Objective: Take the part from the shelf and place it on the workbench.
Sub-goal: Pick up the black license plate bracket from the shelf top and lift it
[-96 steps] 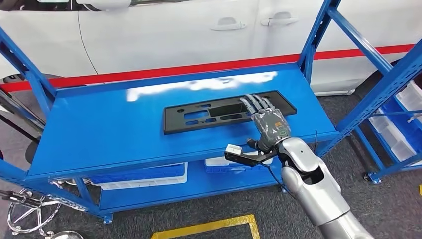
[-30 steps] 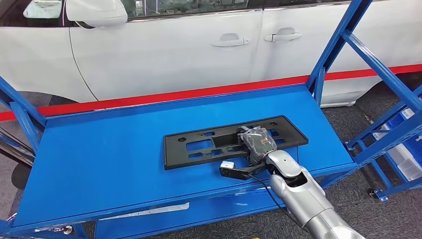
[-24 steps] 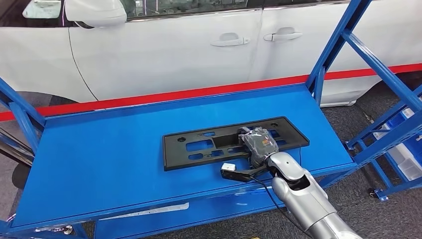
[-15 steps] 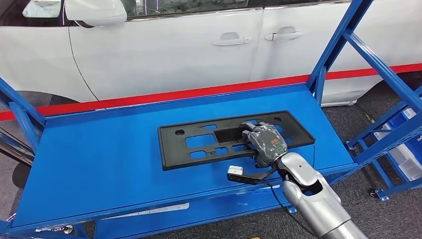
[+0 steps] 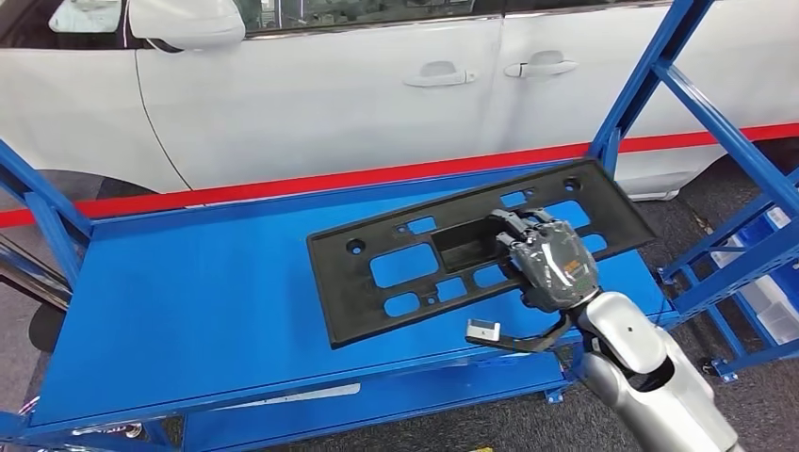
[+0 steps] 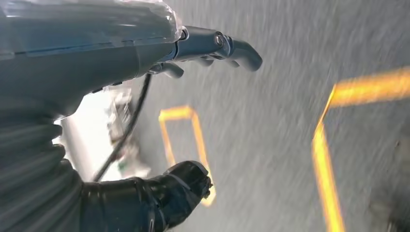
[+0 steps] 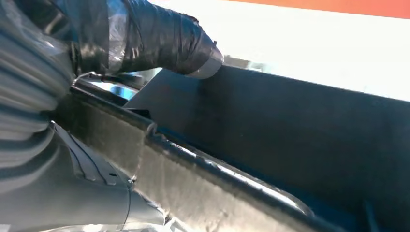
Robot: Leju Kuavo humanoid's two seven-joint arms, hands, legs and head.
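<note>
Part: a long, flat, black plastic panel point(image 5: 443, 259) with rectangular cut-outs and a central recess, tilted, its far end raised off the blue metal shelf deck point(image 5: 188, 301) and its near left corner close to the deck.
Right hand: the right hand point(image 5: 546, 264) grips the panel, fingers curled into the right end of the recess; the thumb point(image 7: 159, 41) presses the underside.
Left hand: the left hand point(image 6: 159, 96) hangs over grey floor, fingers apart, holding nothing.
Handling: probably light and stiff but unwieldy (long span left of the grip); it may swing or twist.
Hold: a grip nearer the panel's middle would likely balance better.
</note>
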